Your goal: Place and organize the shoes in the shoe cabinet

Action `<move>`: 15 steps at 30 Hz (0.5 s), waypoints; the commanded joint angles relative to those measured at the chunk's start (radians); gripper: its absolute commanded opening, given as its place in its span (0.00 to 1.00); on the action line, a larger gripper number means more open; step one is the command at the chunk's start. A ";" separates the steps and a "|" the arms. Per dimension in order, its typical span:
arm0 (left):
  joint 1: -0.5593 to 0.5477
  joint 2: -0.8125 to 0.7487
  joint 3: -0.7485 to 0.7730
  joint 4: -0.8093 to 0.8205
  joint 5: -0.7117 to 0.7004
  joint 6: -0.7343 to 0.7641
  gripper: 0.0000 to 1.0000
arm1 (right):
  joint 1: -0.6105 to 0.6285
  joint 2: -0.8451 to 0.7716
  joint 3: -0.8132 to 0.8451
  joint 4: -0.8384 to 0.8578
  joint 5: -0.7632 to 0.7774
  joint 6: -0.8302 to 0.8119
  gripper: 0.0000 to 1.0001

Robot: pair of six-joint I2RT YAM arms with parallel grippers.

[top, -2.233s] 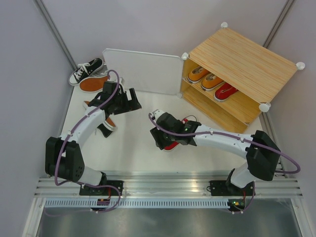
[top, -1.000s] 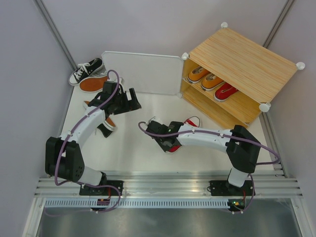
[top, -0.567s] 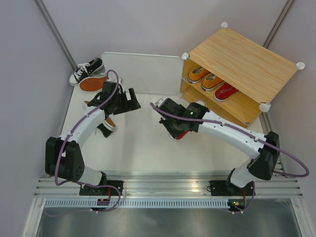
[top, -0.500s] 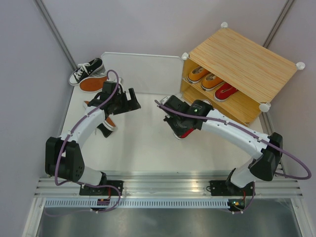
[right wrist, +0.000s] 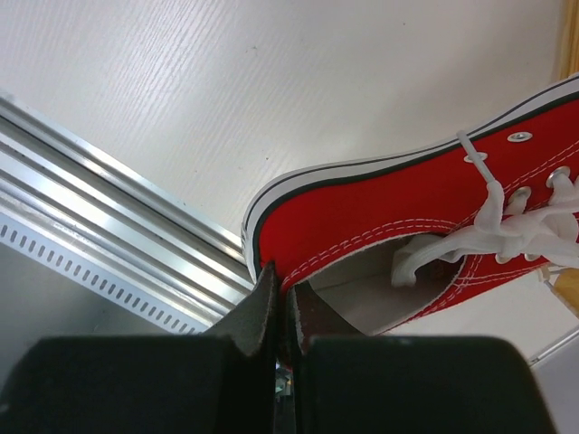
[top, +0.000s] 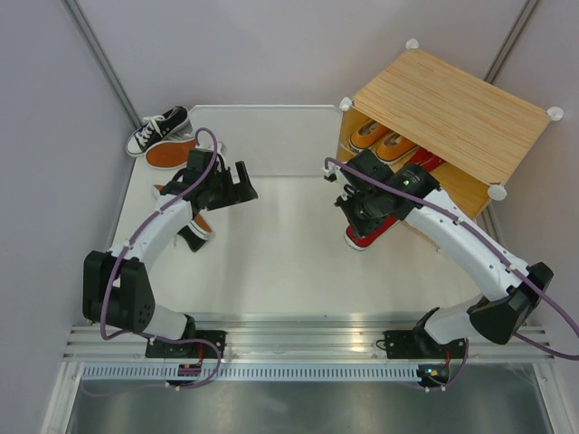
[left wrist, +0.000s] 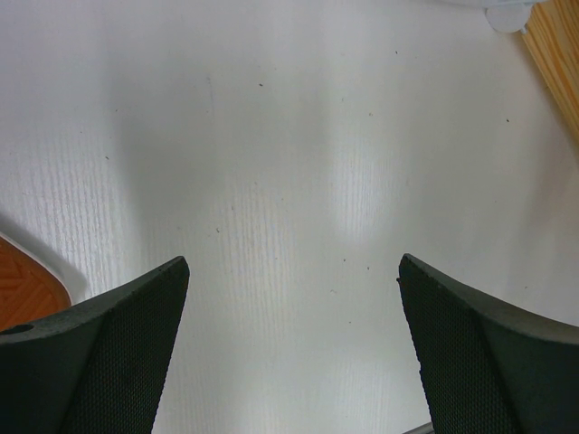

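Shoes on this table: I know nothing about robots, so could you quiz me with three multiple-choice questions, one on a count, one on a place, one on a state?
1. How many orange shoes sit on the shoe cabinet shelf?
A) two B) none C) four
2. Where is the black shoe?
A) inside the cabinet B) on the cabinet's top C) on the table, far left corner
3. The right gripper is:
A) wide open B) shut on the red shoe at its heel rim C) out of view

Answers: A, two orange toes show on the shelf; C, it lies by the far left wall; B, the wrist view shows the rim pinched.
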State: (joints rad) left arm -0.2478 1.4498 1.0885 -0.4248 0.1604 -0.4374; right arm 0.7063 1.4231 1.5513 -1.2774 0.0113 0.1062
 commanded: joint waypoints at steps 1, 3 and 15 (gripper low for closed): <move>0.010 -0.012 0.010 -0.002 0.011 -0.012 0.99 | -0.033 -0.032 0.076 -0.045 0.037 -0.051 0.01; 0.012 -0.011 0.013 -0.002 0.014 -0.014 0.99 | -0.031 -0.039 0.078 -0.033 -0.008 -0.043 0.01; 0.027 0.069 0.080 -0.011 0.004 -0.093 0.99 | -0.031 -0.059 0.174 -0.100 -0.080 -0.025 0.01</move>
State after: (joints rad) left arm -0.2264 1.4849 1.1038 -0.4282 0.1623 -0.4725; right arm 0.6765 1.4117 1.6535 -1.3609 -0.1036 0.0906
